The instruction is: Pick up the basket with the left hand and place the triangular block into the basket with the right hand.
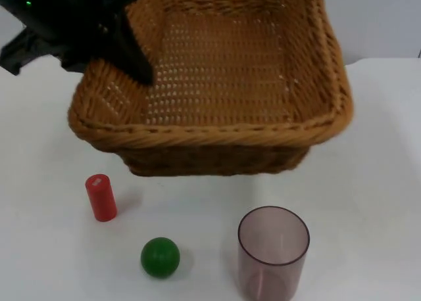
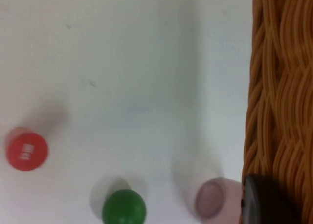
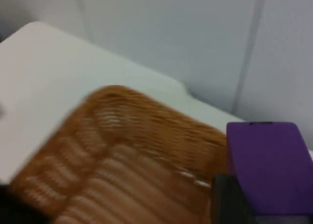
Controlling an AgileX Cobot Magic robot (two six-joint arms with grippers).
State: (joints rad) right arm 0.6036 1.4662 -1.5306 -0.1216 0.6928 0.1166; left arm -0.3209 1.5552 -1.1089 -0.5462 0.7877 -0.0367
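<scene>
While the wicker basket (image 1: pixel 223 84) is held off the white table (image 1: pixel 381 183) in the top view, its left rim is clamped by the left gripper (image 1: pixel 135 61), whose black fingers close over the wall near the corner. A shadowed underside is seen below the front rim — the basket is tilted slightly toward the camera. In front of it, a red cylinder (image 1: pixel 100 197) stands upright on the table, a green ball (image 1: pixel 160 257) lies just beside and nearer the camera, and a translucent purplish cup (image 1: pixel 272 254) stands upright to the ball's right, well apart from the cylinder.

From the left wrist view, the basket's woven wall (image 2: pixel 279 101) is seen edge-on, with one black fingertip (image 2: pixel 264 202) pressed against it. Beneath, on the table (image 2: pixel 122 62), the red cylinder (image 2: pixel 26 149), the green ball (image 2: pixel 123 207) and the cup (image 2: pixel 211 198) are seen from above in a loose row.

From the right wrist view, a purple block (image 3: pixel 269 165) is gripped by the right gripper (image 3: pixel 244 204) — a dark finger (image 3: pixel 230 199) lies against its side. Below and beyond it, the open basket (image 3: pixel 122 160) is seen, with the grey partition wall (image 3: pixel 195 38) behind the table edge.
</scene>
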